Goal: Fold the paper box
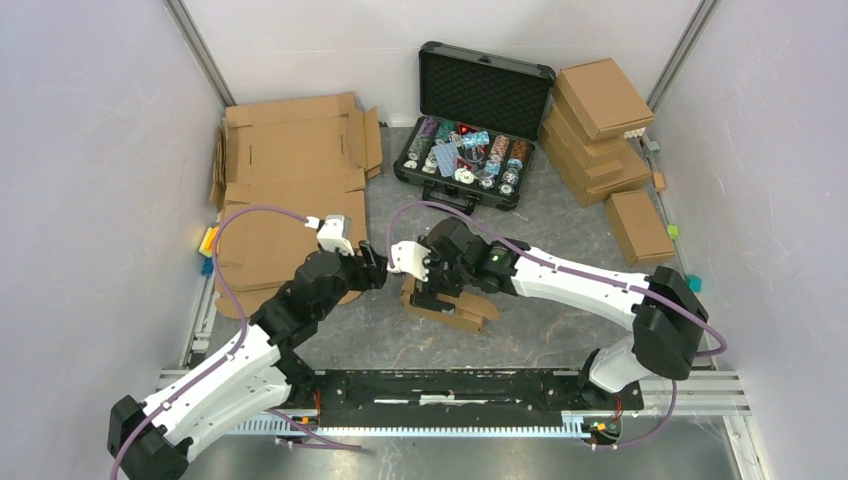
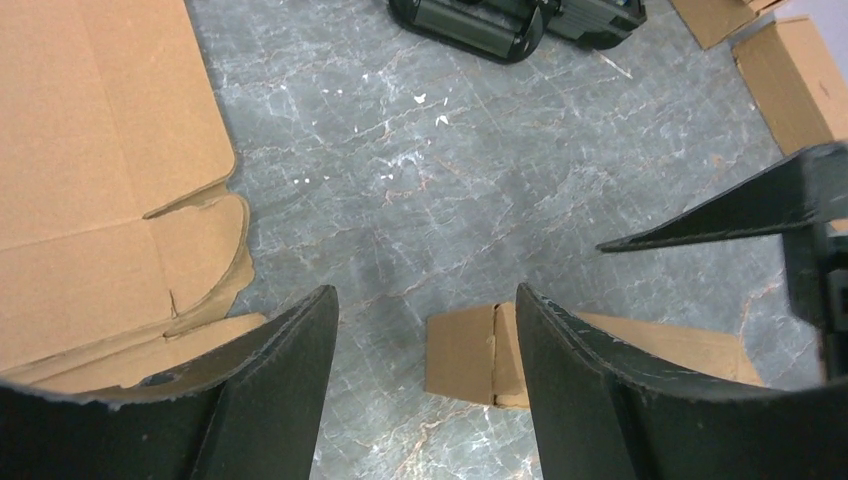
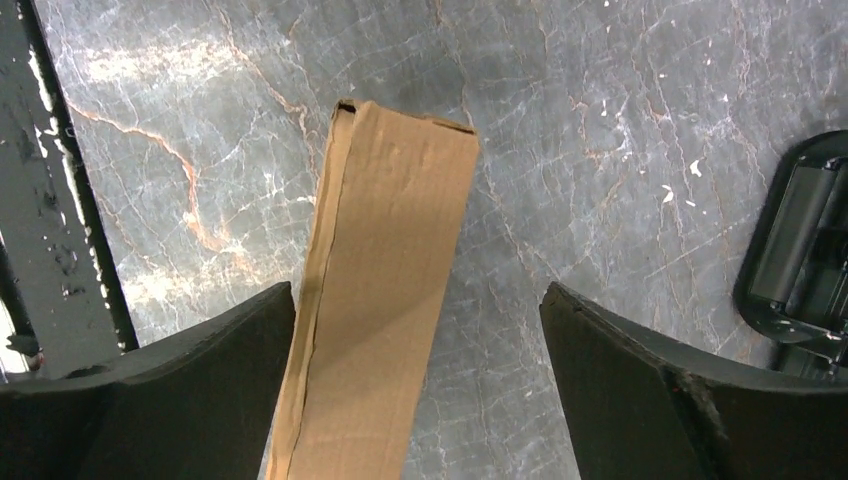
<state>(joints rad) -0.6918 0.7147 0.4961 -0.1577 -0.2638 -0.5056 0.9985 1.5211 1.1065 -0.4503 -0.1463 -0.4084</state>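
Right wrist cam: paper box (image 3: 380, 300) lies btwn right jaws, which are wide open, not touching it, holding nothing | left jaws open too, empty, just beside box end | box on surface (image 1: 400, 340), in front of black case (image 1: 487, 92), apart from it | prob. both lined up to pinch + fold box sides.

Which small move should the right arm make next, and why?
Probably close the right end effector on the box. Its jaws stand open on either side of the box, which lies on the table, nearer one side than the other, so nothing is gripped yet.
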